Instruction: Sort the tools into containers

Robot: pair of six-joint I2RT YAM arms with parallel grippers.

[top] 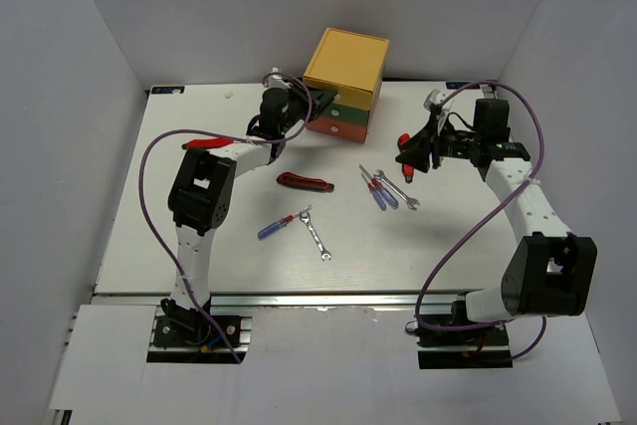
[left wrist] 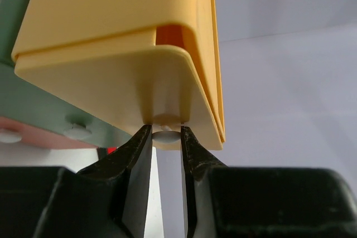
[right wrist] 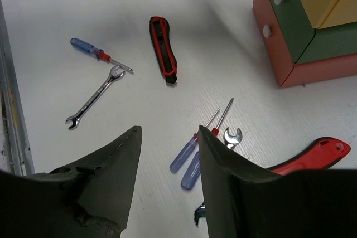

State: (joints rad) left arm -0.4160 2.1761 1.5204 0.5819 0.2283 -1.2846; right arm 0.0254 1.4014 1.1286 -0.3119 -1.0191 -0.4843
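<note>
Left wrist view: your nearly closed left gripper flanks the yellow drawer's white knob at twelve o'clock; contact unclear, likely slick.

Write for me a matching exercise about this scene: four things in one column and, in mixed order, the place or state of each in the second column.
Things:
1. yellow drawer
2. orange-red drawer
3. left gripper
4. two blue-handled screwdrivers

Places or states:
a. lowest of the three drawers
b. side by side on the table, beside a wrench
c. jaws on either side of a white knob
d. topmost of the three drawers

Pairs: 1-d, 2-a, 3-c, 4-b
</note>
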